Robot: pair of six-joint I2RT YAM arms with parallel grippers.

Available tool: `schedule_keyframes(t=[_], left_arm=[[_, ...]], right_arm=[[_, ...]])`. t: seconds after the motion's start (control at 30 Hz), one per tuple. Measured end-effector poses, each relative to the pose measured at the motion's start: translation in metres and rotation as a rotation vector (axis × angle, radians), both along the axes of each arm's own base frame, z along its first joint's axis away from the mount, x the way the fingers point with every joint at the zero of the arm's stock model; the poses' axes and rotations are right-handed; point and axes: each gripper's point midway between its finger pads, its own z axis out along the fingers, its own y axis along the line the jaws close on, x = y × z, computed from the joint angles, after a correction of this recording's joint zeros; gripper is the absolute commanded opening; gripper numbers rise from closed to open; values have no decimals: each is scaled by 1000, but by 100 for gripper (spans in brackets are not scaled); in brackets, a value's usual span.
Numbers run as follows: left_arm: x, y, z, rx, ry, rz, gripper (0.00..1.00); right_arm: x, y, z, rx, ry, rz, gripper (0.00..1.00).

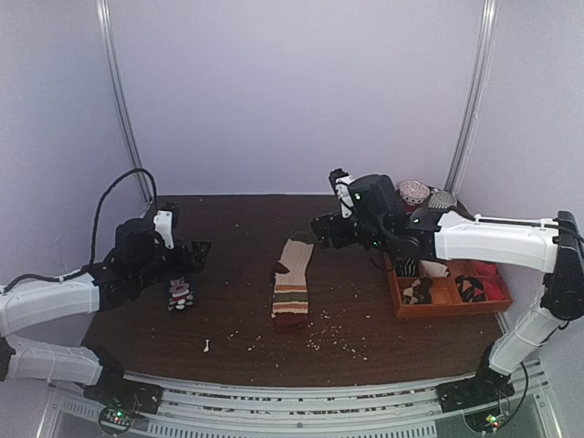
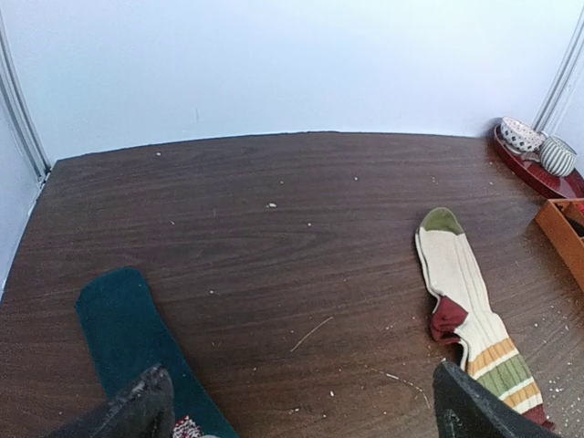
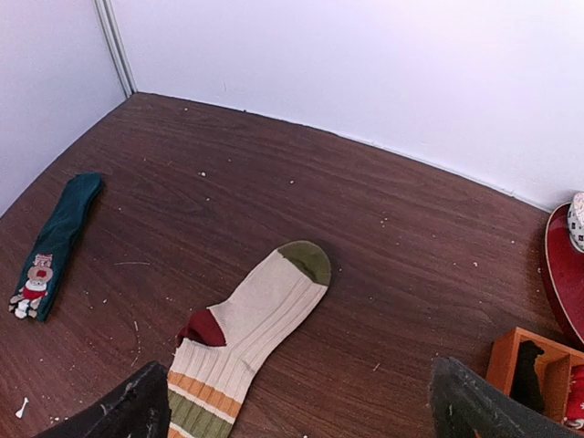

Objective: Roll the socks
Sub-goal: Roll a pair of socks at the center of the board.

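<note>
The cream ribbed socks lie flat in the middle of the table, olive toe far, dark-red heel at the side, orange and olive stripes and a dark-red cuff near. They also show in the right wrist view and the left wrist view. My right gripper hovers open above the toe end; its fingertips frame the socks. My left gripper is open and empty at the left, above the small dark sock.
The dark teal sock with a red-and-white pattern lies at the left. An orange compartment box with sock bundles stands at the right. A red tray with two bowls sits at the back right. Crumbs dot the table.
</note>
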Motion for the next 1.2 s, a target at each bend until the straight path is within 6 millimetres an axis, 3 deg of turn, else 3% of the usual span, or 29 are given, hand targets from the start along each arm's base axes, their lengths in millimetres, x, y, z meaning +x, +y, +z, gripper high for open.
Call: schedule_keyframes(t=[0.23, 0.33, 0.43, 0.57, 0.7, 0.83, 0.9, 1.2], left_arm=[[5, 0, 13, 9, -36, 5, 98], [4, -3, 13, 20, -39, -20, 98], [1, -10, 15, 25, -49, -69, 98], [-5, -21, 24, 5, -81, -139, 98], [-12, -41, 26, -4, -97, -217, 98], [-18, -57, 16, 4, -75, -273, 98], [-19, -57, 10, 10, -64, -277, 98], [-20, -56, -5, 35, -32, -280, 98]], right_arm=[[-13, -10, 11, 1, -30, 56, 100], [-32, -23, 6, 37, -48, 120, 100], [-38, -36, 1, 55, -58, 148, 100], [-43, -37, -16, 55, -70, 213, 100], [-66, -22, -70, 23, -14, 378, 94], [-96, -1, -123, -5, 50, 591, 93], [-108, 9, -132, -14, 43, 674, 92], [-149, 81, -138, -127, -97, 1010, 86]])
